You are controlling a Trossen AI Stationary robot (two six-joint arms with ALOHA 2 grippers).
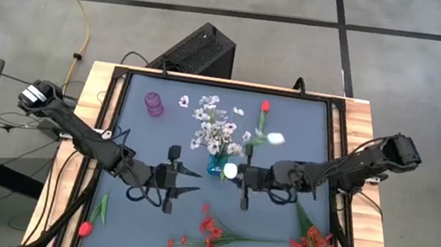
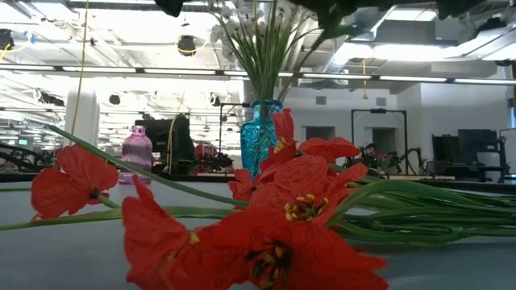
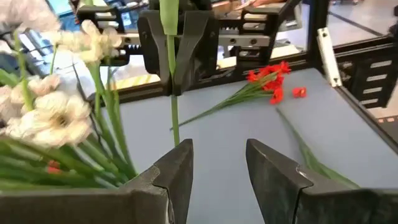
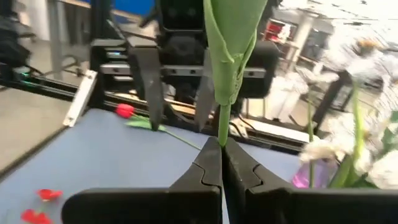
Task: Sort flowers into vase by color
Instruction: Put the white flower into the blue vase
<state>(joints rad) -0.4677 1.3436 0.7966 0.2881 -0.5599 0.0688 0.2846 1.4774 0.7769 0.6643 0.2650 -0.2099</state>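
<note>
**Right gripper clamped on a white-bloomed stem beside the blue vase; left gripper empty**

Right gripper [image 1: 247, 185] near table centre, just right of the blue vase [image 1: 215, 165]; its fingers [image 4: 208, 168] are pressed together on the green stem of a white-bloomed flower [image 1: 231, 171], the stem rising upright from between them in the right wrist view; left gripper [image 1: 171, 178] just left of the vase, jaws apart with nothing between them, its fingers [image 3: 177, 171] facing the right gripper and the held stem [image 3: 172, 81]; the blue vase carries a bunch of white flowers [image 1: 215, 127] spreading toward the table's far side; a purple vase [image 1: 154, 104] stands at the far left of the mat, apart from the blue one; loose white blooms [image 1: 276, 137] and one red bud [image 1: 265, 106] lie on the far half; red sprays [image 1: 208, 236] lie on the near half at centre, a second red spray [image 1: 312, 240] at near right; a single red-budded stem [image 1: 87, 227] lies on the mat at near left; low view filled by red blooms [image 2: 282, 217] in front of the blue vase [image 2: 260, 141]
</note>
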